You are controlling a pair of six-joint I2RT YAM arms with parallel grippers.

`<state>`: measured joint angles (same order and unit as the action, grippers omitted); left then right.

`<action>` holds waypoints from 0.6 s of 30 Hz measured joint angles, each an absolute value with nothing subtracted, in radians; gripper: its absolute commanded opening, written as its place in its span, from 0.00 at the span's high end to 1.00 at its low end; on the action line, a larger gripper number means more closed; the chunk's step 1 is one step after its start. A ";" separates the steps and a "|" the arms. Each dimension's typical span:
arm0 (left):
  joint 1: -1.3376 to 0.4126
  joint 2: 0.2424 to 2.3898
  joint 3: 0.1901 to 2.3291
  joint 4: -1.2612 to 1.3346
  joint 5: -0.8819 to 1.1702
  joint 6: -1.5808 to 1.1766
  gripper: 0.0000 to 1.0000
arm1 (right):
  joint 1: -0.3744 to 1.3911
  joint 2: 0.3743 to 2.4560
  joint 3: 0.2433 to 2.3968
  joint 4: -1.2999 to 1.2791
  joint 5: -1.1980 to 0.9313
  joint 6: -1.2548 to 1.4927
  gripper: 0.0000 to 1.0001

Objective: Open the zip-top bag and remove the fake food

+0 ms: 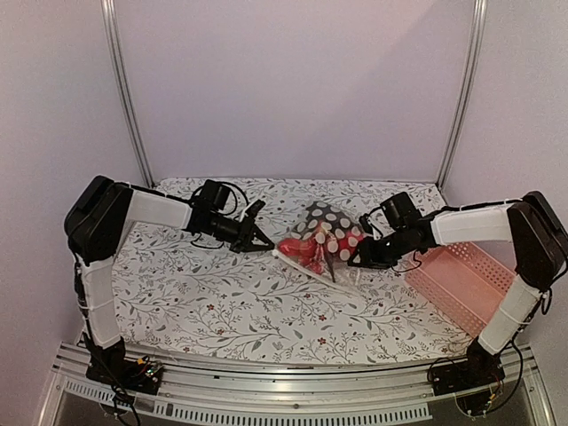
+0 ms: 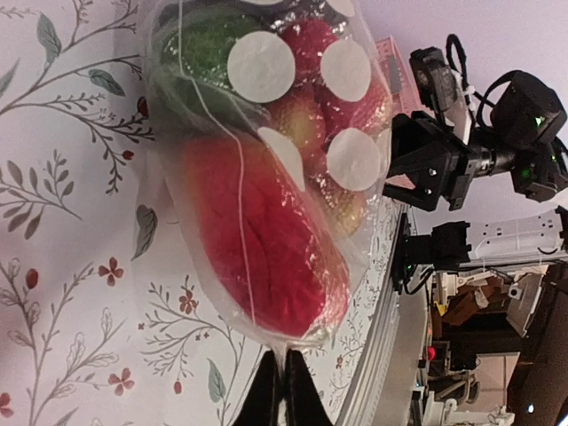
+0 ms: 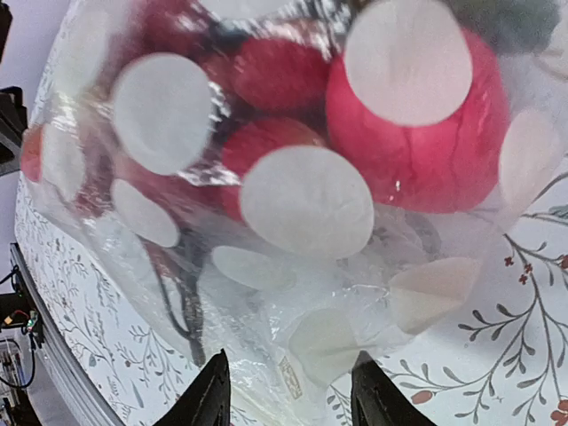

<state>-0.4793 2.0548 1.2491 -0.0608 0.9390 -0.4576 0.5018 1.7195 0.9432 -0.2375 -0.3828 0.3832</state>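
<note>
Plainly shows floral table (image 1: 222, 302), pink basket (image 1: 461, 280) at its right edge, zip-top bag (image 1: 321, 232) mid-table between the arms, red fake food (image 1: 300, 248) sealed inside. Pinches bag's left corner in left gripper (image 2: 282, 383), jaws closed tight. Straddles opposite edge with right gripper (image 3: 288, 390), jaws partway apart.

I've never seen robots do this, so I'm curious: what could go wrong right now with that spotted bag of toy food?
The left gripper pinches only a thin tip of the zip-top bag, so the slick plastic may slip free. The right gripper stands open over crumpled plastic; closing there, it might clamp both walls together and keep the fake food trapped.
</note>
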 measured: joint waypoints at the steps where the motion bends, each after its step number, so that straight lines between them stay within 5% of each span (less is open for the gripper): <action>1: -0.481 2.035 1.238 -0.056 0.939 -0.482 1.00 | 0.504 1.689 0.945 -0.241 -0.368 0.375 0.50; 10: -0.522 1.890 1.255 -0.014 0.920 -0.783 1.00 | 0.592 1.389 0.981 -0.171 -0.270 0.210 0.42; 18: -0.555 1.797 1.368 -0.121 0.799 -0.929 1.00 | 0.748 1.356 1.070 -0.109 -0.207 0.023 0.42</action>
